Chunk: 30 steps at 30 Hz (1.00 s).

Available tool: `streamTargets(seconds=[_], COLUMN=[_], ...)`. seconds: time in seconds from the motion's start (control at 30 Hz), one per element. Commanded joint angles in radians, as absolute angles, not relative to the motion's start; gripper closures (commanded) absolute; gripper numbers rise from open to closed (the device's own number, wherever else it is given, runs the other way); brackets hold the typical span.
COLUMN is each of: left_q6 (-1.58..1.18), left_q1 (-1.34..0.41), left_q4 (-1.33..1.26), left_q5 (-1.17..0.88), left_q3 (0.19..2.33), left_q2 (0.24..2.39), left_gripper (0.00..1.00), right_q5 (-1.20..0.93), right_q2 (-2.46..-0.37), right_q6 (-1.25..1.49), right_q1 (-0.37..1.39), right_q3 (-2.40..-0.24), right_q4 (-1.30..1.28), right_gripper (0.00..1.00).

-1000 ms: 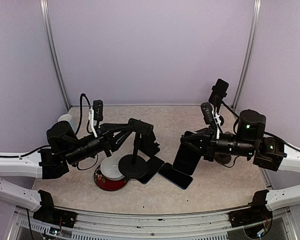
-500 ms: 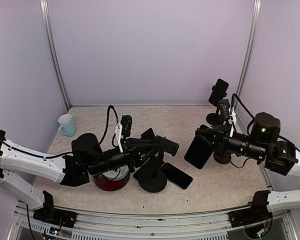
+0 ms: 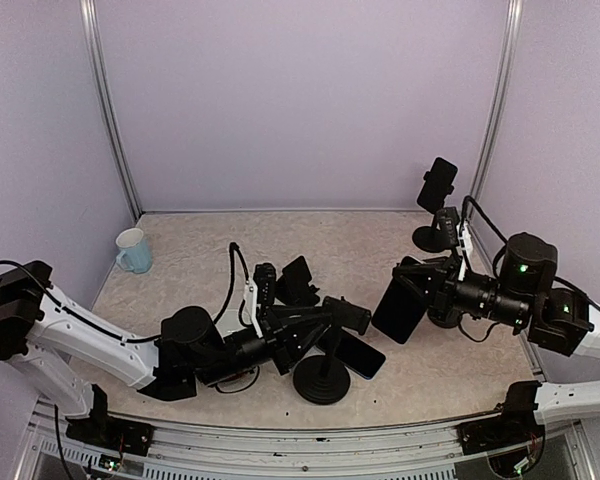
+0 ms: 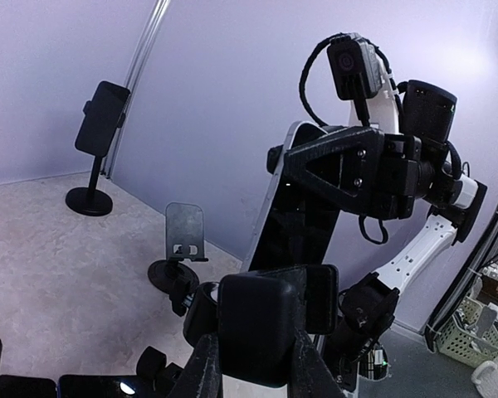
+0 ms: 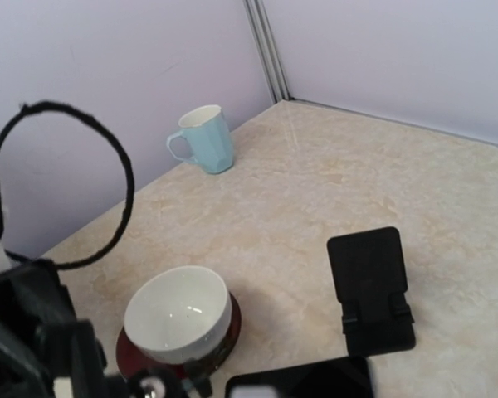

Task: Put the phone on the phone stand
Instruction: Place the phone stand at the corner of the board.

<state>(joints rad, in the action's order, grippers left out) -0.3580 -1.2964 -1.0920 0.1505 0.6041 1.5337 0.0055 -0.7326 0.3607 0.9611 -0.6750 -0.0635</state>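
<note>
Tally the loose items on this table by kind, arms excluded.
Phones: 4 (held phone, mounted phone, two flat phones)
Phone stands: 4 (gripped stand, far stand, folding stand, grey-plate stand)
Mugs: 1 (mug)
Bowls: 1 (bowl)
Saucers: 1 (red saucer)
Total: 11.

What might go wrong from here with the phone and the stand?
The right hand pinches the black phone tilted in the air; it may slip when pressed into the clamp. The left hand holds the black round-base stand right beside a dark phone lying flat, so its base might bump that.
</note>
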Motion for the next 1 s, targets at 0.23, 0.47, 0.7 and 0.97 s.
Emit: streamTargets(seconds=[0.23, 0.47, 0.7, 0.97], left_q6=[-0.339, -0.321, -0.327, -0.321], left_q1=[-1.362, -1.385, -1.387, -1.400], left_q4=[-1.378, -1.384, -1.387, -1.387], left_q5=[0.314, 0.355, 0.364, 0.374], left_q3=[0.539, 0.511, 0.477, 0.454], left_q2=[1.579, 1.562, 1.534, 1.505], left_gripper=[1.00, 0.94, 0.82, 0.72], right_q5=[0.005, -0.006, -0.012, -0.023], right_q2=[-0.701, -0.711, -0.729, -0.753], right_q6=[0.383, 0.386, 0.387, 0.394], right_q1=[0.950, 0.950, 0.950, 0.951], right_q3=[-0.645, -0.640, -0.640, -0.642], right_q4=[-0.007, 0.000, 0.016, 0.036], right_gripper=[1.00, 1.00, 1.00, 1.00])
